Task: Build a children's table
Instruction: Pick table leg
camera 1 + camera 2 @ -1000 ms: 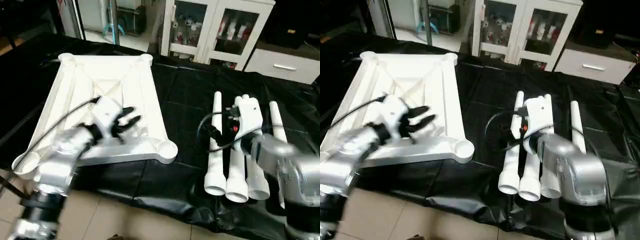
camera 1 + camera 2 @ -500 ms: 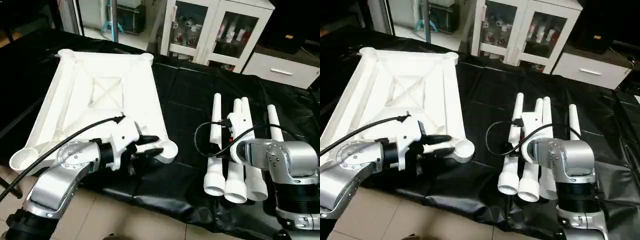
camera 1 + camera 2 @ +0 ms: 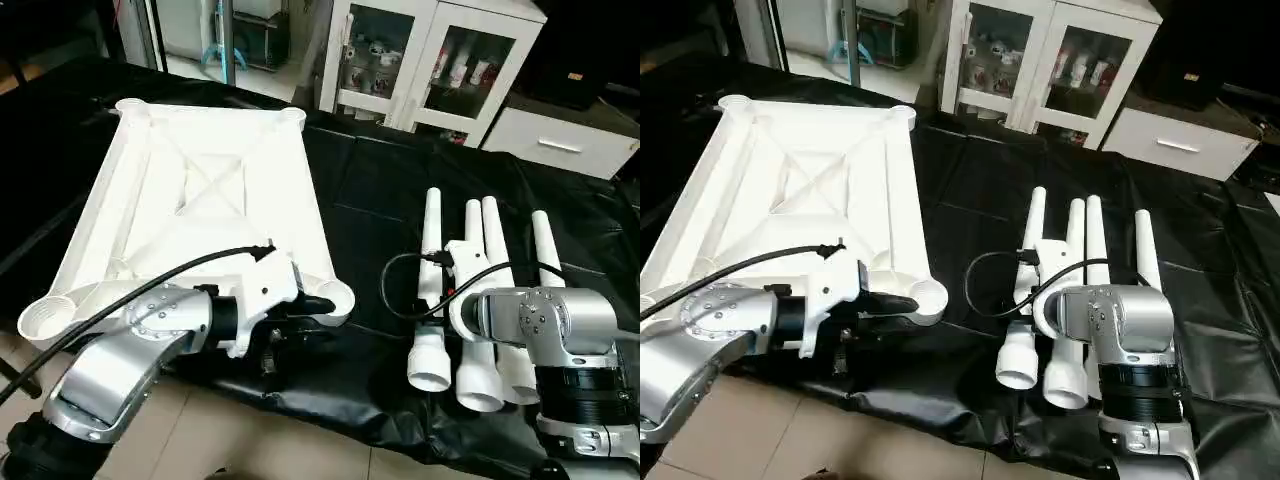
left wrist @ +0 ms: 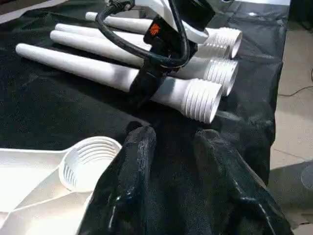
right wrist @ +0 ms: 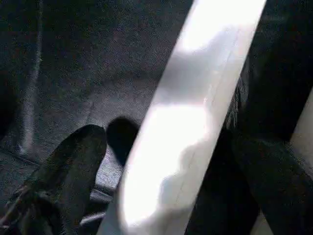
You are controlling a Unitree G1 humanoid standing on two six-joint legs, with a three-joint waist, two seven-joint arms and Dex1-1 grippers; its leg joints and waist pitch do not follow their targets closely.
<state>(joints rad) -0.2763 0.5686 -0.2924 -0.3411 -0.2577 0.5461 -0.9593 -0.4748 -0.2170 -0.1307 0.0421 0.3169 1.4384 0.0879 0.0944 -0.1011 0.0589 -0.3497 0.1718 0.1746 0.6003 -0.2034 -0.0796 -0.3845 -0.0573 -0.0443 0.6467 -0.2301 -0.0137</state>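
Observation:
The children's table top point(image 3: 200, 190) lies underside up on the left, its ribs and round corner sockets showing. My left gripper point(image 4: 176, 139) is open with nothing between its fingers, just off the near right corner socket point(image 4: 90, 161), low over the black cloth. Several white legs point(image 3: 480, 260) lie side by side on the right, threaded wide ends toward me. My right gripper point(image 5: 171, 142) is open and straddles the leftmost leg point(image 3: 431, 230), one finger point(image 5: 73, 166) on each side of it.
A black cloth point(image 3: 370, 200) covers the work table; its front edge runs just below the legs' wide ends, with tiled floor point(image 3: 250, 440) beyond. White glass-door cabinets point(image 3: 430, 60) stand behind the table. A black cable point(image 3: 400, 285) loops beside my right wrist.
My left gripper has come off the top's ribbed middle and down to its near right corner socket. My right gripper has settled lower over the leftmost leg. The camera has shifted a little.

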